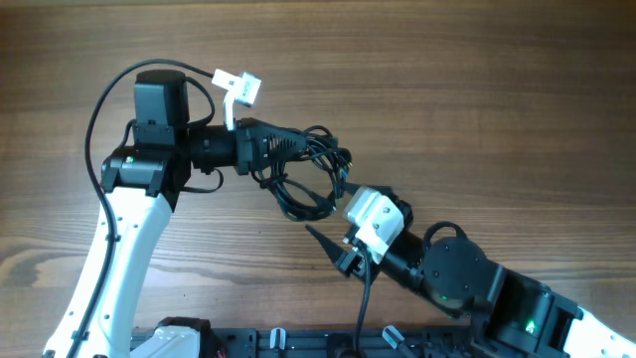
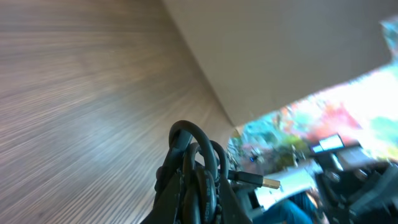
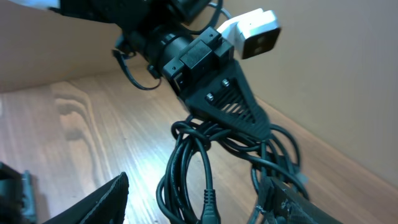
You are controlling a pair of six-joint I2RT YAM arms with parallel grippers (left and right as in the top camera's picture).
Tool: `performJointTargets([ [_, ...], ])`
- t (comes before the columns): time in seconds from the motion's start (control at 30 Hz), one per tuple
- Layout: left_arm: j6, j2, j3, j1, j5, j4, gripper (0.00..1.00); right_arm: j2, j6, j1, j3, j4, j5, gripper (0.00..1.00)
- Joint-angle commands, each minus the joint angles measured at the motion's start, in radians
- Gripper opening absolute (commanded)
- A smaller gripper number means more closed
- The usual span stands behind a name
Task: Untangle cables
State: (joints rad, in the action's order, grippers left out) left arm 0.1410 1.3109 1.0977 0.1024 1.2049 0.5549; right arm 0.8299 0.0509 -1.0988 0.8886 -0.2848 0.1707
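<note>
Left claw (image 1: pixel 303 149) first: it is clamped hard on the cables (image 1: pixel 310 189), jaws all but closed on the cords. The bundle hangs above the middle of the tabletop (image 1: pixel 467 80), between my two arms, and spills out of that claw in tangled black loops.

Down my left wrist view, the left claw (image 2: pixel 193 190) fills the bottom edge. The cables (image 2: pixel 200 149) are jammed into it, with one loop arching up above the grip. A metal-tipped plug (image 2: pixel 266 183) pokes out to one side, pointing away from the knot.

Now the right claw (image 1: pixel 330 221): it comes in from the near corner, pointing up at the lower loops and sitting just beside them. It is spread wide and has hold of nothing.

From my right wrist view, the right claw (image 3: pixel 196 190) shows its fingers (image 3: pixel 106 199) far apart at the bottom corners. The cables (image 3: pixel 186 155) hang in the space ahead, between them. The cords drape down from the tip of the left claw (image 3: pixel 264 127) as several long loops, and a plug end (image 3: pixel 210 204) dangles low in the middle.

I cannot tell whether the far finger of my right claw brushes a cord, or whether the lowest loop touches the wood.
</note>
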Motion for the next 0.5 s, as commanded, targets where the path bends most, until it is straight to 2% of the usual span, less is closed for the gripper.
performJointTargets([
  [0.0, -0.127, 0.000, -0.002, -0.002, 0.162, -0.005, 0.04, -0.003, -0.036, 0.000, 0.018, 0.018, -0.068, 0.70],
  [0.07, -0.135, 0.000, -0.002, -0.002, 0.167, -0.005, 0.04, -0.002, -0.059, 0.001, 0.018, 0.036, -0.068, 0.69],
  [0.13, -0.146, 0.000, -0.002, 0.013, 0.166, -0.005, 0.04, 0.002, -0.127, 0.001, 0.018, 0.052, -0.067, 0.55],
  [0.17, -0.161, 0.000, -0.002, 0.026, 0.166, -0.002, 0.04, 0.007, -0.130, 0.006, 0.018, 0.052, -0.059, 0.52],
  [0.23, -0.182, 0.000, -0.002, 0.042, 0.167, -0.001, 0.04, 0.008, -0.138, 0.041, 0.026, 0.049, -0.037, 0.51],
  [0.3, -0.194, 0.000, -0.002, 0.047, 0.166, 0.003, 0.04, -0.004, -0.166, 0.118, 0.089, 0.015, -0.063, 0.53],
  [0.4, -0.193, 0.000, -0.002, 0.048, 0.167, 0.003, 0.04, 0.006, -0.186, 0.238, 0.167, -0.135, -0.152, 0.66],
  [0.47, -0.193, 0.000, -0.002, 0.051, 0.225, 0.001, 0.04, 0.032, -0.193, 0.346, 0.167, -0.242, -0.239, 0.72],
])
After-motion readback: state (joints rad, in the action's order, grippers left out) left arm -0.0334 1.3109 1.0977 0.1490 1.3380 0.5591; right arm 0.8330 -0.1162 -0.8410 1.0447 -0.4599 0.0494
